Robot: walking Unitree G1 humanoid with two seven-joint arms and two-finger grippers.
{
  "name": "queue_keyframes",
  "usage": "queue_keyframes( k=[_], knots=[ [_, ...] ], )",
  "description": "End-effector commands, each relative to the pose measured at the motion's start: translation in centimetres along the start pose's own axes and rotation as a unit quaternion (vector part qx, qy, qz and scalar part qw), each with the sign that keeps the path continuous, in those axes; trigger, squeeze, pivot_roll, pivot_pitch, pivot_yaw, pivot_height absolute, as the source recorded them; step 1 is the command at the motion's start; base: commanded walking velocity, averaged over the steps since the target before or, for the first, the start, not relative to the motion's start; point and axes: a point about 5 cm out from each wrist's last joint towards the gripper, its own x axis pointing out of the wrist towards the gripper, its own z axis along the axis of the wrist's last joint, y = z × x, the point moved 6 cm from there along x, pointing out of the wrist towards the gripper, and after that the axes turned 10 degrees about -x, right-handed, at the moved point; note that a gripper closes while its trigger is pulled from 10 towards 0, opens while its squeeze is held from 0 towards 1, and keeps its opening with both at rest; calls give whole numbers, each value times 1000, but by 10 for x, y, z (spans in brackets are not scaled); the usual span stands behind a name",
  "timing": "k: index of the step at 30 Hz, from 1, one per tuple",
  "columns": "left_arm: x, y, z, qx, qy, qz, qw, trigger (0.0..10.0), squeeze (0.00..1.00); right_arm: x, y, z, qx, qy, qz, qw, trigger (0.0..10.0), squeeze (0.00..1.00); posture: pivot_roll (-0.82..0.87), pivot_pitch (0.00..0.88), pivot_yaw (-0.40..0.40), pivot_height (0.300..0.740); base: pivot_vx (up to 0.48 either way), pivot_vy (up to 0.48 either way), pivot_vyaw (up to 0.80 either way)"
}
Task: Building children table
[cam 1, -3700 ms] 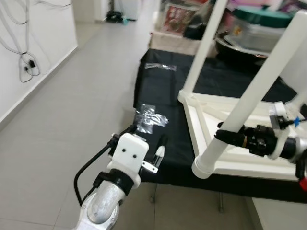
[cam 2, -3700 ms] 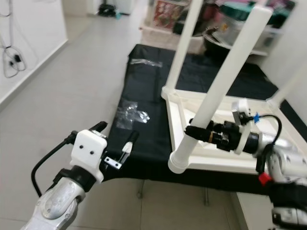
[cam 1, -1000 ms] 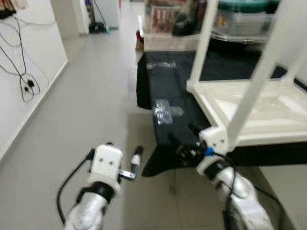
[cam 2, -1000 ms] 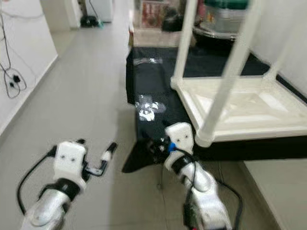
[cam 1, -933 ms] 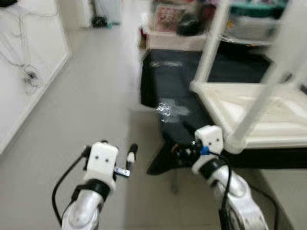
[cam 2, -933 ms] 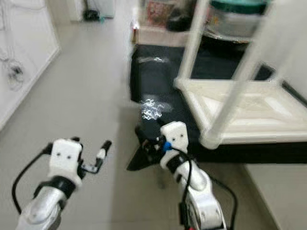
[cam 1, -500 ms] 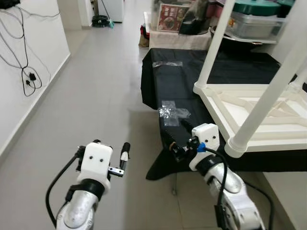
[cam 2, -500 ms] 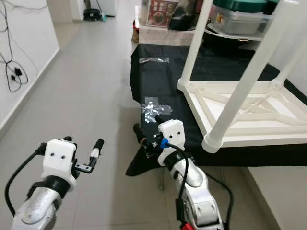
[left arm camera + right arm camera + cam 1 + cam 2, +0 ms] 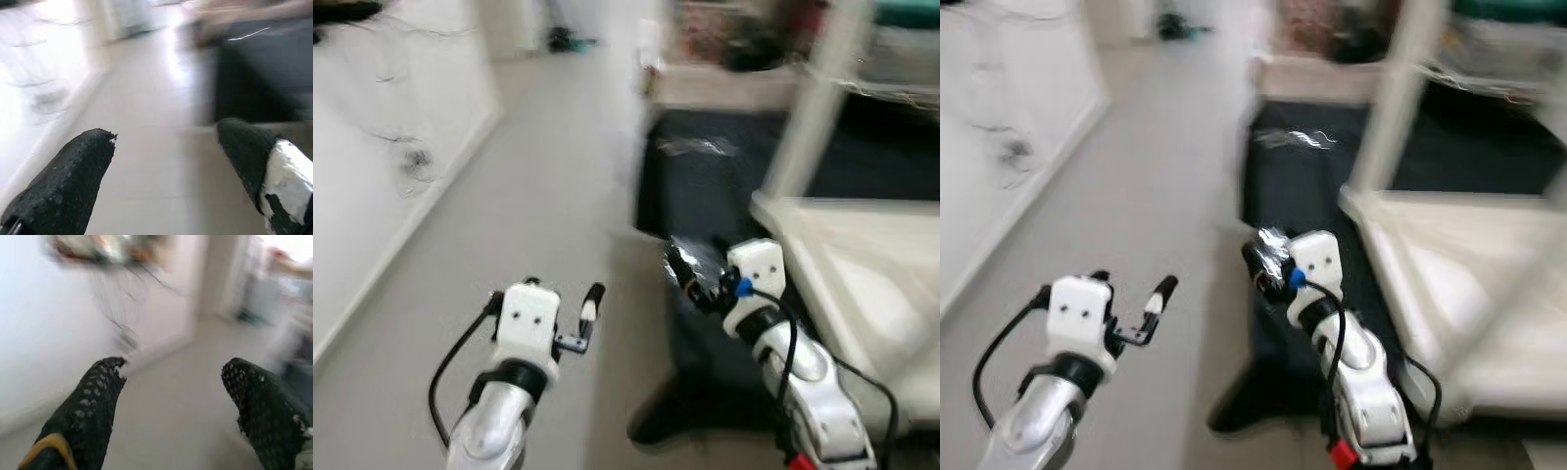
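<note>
Two grippers empty, fingers spread apart: left gripper point(image 9: 570, 315) out over bare floor point(image 9: 548, 206), right gripper point(image 9: 690, 274) raised just off the near left corner of the black-draped low table point(image 9: 1302, 166). White children table point(image 9: 862, 284) upside down on that black top, toward its right side, one leg point(image 9: 1386, 98) standing up at its far corner. Heavy blur everywhere, so probably mid-turn. Main risk: clipping the black table's corner or a white leg with the right arm, likely toppling the piece. Plenty of open floor leftward up to the wall point(image 9: 372, 157); tight along the draped edge.
</note>
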Motion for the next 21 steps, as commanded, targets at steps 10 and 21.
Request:
queue_keyframes(
  k=[10, 21],
  knots=[
    [0, -11, 1, -11, -1, -14, 1000, 10000, 0, 7, -43, -23, -72, 86, -65, 992, 10000, 0, 92, 98, -81, 740, 0, 0, 0],
    [-1, -17, -1, -12, 6, -33, 999, 10000, 0, 11, -124, -40, -96, 183, -201, 957, 10000, 0, 93, 104, -84, 740, 0, 0, -386]
  ],
)
